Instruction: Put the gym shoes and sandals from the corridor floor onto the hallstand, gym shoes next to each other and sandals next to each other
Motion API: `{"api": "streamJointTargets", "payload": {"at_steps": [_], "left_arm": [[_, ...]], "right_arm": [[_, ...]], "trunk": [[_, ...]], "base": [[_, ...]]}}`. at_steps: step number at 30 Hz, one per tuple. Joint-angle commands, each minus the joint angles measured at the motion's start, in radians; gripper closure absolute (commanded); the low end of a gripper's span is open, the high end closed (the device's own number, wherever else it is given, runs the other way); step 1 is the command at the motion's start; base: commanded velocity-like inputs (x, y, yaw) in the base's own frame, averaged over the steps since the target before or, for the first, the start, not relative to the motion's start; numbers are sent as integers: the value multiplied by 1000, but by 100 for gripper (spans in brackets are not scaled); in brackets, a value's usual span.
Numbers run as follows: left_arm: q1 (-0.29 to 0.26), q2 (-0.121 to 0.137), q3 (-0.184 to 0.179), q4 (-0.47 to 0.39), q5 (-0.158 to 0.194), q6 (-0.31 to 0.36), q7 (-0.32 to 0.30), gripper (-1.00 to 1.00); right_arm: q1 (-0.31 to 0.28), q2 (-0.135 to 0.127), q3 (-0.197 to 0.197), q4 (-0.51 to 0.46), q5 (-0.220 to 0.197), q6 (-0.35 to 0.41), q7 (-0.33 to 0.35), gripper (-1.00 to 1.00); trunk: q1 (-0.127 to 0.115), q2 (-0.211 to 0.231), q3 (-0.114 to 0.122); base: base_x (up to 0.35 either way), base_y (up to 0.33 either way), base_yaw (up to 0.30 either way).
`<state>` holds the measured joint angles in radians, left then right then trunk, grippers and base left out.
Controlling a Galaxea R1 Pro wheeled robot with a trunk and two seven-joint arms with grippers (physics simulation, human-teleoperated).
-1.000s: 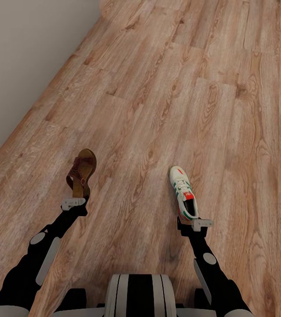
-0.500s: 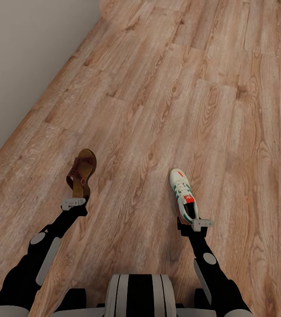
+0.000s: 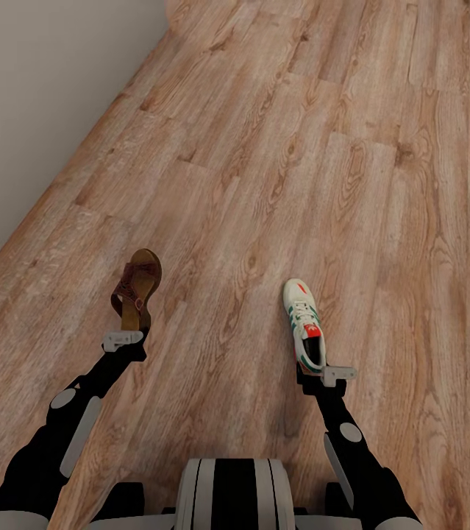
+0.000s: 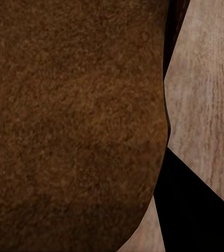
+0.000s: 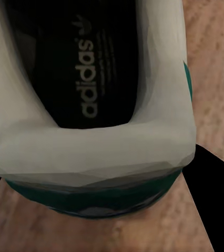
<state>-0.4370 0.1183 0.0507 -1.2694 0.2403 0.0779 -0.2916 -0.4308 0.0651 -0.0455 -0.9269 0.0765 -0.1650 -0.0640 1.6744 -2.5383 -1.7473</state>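
A brown sandal point(image 3: 137, 291) with a dark reddish strap is held by its heel end in my left gripper point(image 3: 126, 335), which is shut on it, toe pointing away from me. Up close in the left wrist view, the sandal's brown surface point(image 4: 75, 121) covers the fingers. My right gripper point(image 3: 321, 368) is shut on the heel of a white gym shoe point(image 3: 304, 324) with green stripes and red-orange accents. In the right wrist view the gym shoe's heel collar and dark insole point(image 5: 91, 131) hide the fingers. Both shoes hang above the corridor floor point(image 3: 264, 147). The hallstand is out of view.
Light brown wood planks stretch ahead and to both sides. A plain grey wall point(image 3: 36, 88) runs diagonally along the left. My white and black trunk point(image 3: 235, 493) shows at the lower edge between the two arms.
Hardly anything differs. The gym shoe in the right gripper dipped slightly half a second ago and is back where it was. The left arm and sandal are unmoved.
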Motion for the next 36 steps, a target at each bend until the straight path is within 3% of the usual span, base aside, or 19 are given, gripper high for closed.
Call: {"api": "streamJointTargets", "payload": {"at_steps": [1, 23, 36], "left_arm": [[0, 0, 2, -1, 10, 8, -4, 100], [0, 0, 2, -1, 9, 8, -4, 100], [0, 2, -19, 0, 7, 10, -4, 100]], "right_arm": [[0, 1, -2, 0, 6, -3, -2, 100], [0, 1, -2, 1, 6, -2, -2, 100], [0, 1, -2, -49, 5, 13, -7, 100]], "trunk": [[0, 0, 0], [0, 0, 0], [-6, 3, 50]], "base": [[0, 0, 0], [0, 0, 0], [0, 0, 0]]}}
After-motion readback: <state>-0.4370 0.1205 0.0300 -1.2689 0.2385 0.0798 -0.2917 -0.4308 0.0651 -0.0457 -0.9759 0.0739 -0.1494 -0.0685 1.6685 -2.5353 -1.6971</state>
